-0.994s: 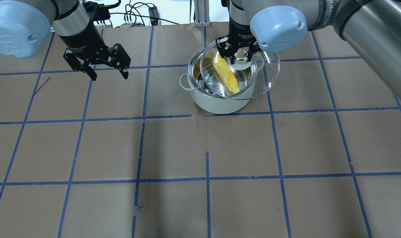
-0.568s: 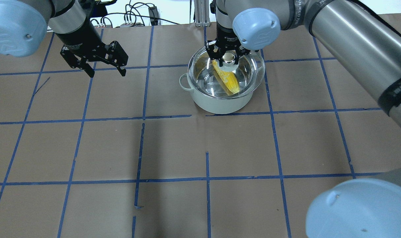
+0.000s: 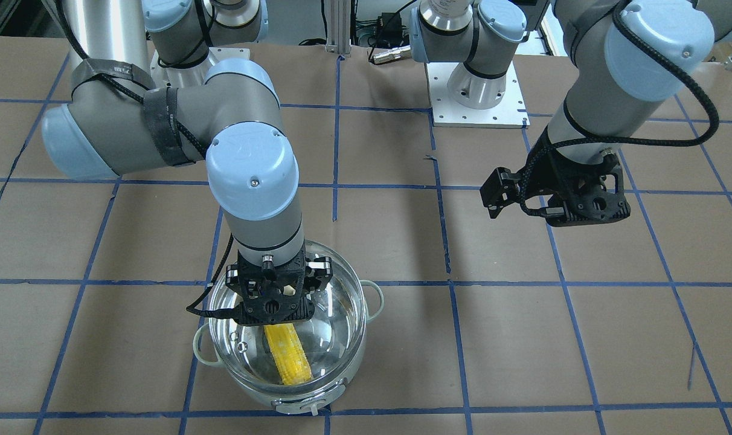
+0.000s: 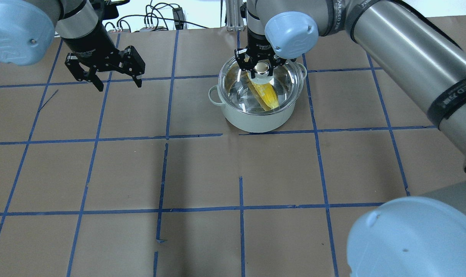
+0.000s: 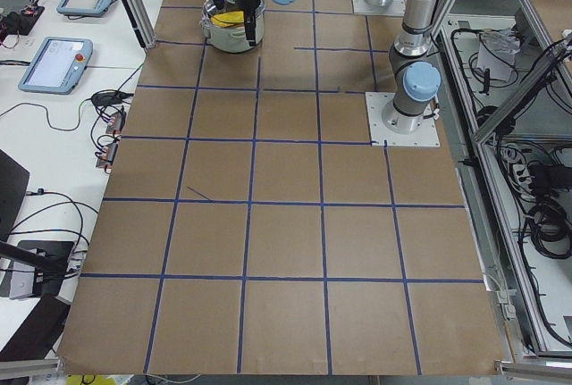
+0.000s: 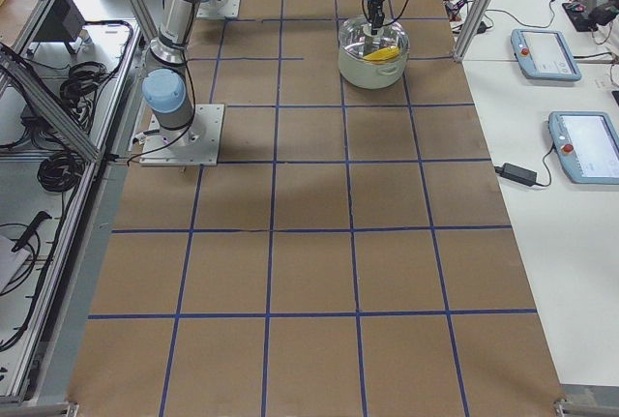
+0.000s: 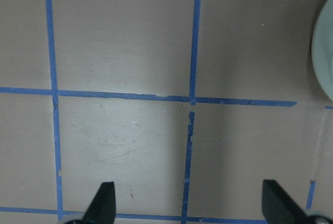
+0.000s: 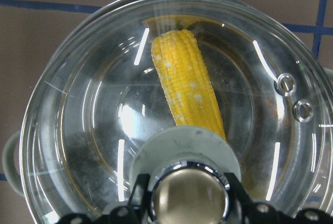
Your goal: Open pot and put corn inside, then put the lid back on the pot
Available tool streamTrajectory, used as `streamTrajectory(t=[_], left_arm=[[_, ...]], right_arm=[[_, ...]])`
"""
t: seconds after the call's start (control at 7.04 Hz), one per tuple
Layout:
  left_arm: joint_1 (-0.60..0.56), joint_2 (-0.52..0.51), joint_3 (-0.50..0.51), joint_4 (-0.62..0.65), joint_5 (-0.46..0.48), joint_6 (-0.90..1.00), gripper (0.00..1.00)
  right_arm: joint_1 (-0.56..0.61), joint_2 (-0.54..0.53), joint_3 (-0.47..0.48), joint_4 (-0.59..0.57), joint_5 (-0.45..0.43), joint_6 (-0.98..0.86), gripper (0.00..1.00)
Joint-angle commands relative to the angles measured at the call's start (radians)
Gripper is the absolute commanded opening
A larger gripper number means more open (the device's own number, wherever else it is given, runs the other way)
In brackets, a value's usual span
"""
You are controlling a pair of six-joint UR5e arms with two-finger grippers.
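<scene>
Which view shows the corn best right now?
Right wrist view: the corn lies large under the lid, kernel rows sharp, one end behind the knob. Overhead and front-facing views show it small, partly covered by the right end effector. Side views give a yellow speck; left wrist, nothing.

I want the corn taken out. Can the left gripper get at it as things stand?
Probably not: the corn lies in the pot under the glass lid, and the right gripper grips the lid's knob.

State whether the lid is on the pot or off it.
Still off. The lid is held just over the rim of the pot, covering the corn; the right gripper grips its knob.
</scene>
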Motion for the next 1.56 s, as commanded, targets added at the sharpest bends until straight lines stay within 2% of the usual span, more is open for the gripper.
streamTrajectory(t=[0.0, 1.14, 1.42], left_arm=[[-0.010, -0.014, 0.006, 0.003, -0.002, -0.014, 1.00], [-0.011, -0.008, 0.003, 0.009, -0.003, -0.002, 1.00], [-0.014, 0.007, -0.008, 0.009, -0.003, -0.001, 1.00]], right_arm=[[0.002, 0.009, -0.011, -0.007, 0.000, 0.000, 0.24], [0.011, 0.043, -0.020, -0.030, 0.000, 0.000, 0.27], [0.005, 0.063, -0.064, -0.019, 0.000, -0.009, 0.27]])
